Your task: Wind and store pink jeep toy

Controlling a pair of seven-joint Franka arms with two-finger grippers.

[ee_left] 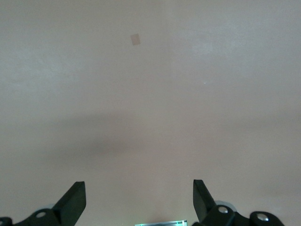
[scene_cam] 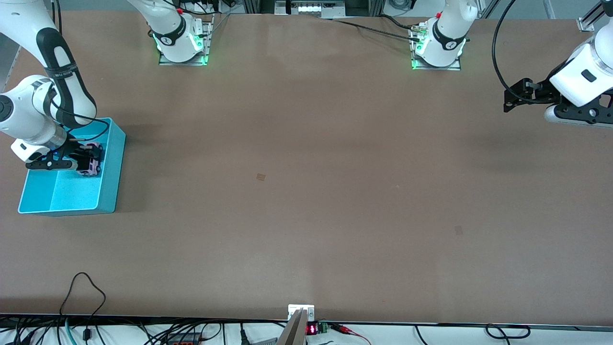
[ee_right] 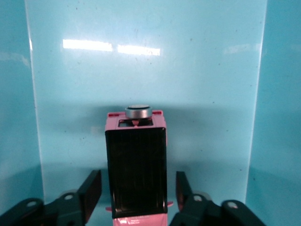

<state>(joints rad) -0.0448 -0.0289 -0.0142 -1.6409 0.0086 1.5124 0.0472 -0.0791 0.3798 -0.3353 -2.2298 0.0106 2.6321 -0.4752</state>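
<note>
Right now my right gripper (scene_cam: 85,160) sits inside the cyan bin (scene_cam: 109,179), fingers (ee_right: 91,188) spread just clear of the pink jeep toy (ee_right: 137,165) between them. Lifting crookedly could snag it and tip it out. My left gripper (ee_left: 139,200) waits wide over the table (scene_cam: 306,191).

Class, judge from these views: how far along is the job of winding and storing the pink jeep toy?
Nearly finished. The pink jeep toy is already inside the cyan bin, between the fingers of the right tool, which look parted beside it. Winding cannot be confirmed. Left: withdraw the right tool. The left tool waits open over bare table.
</note>
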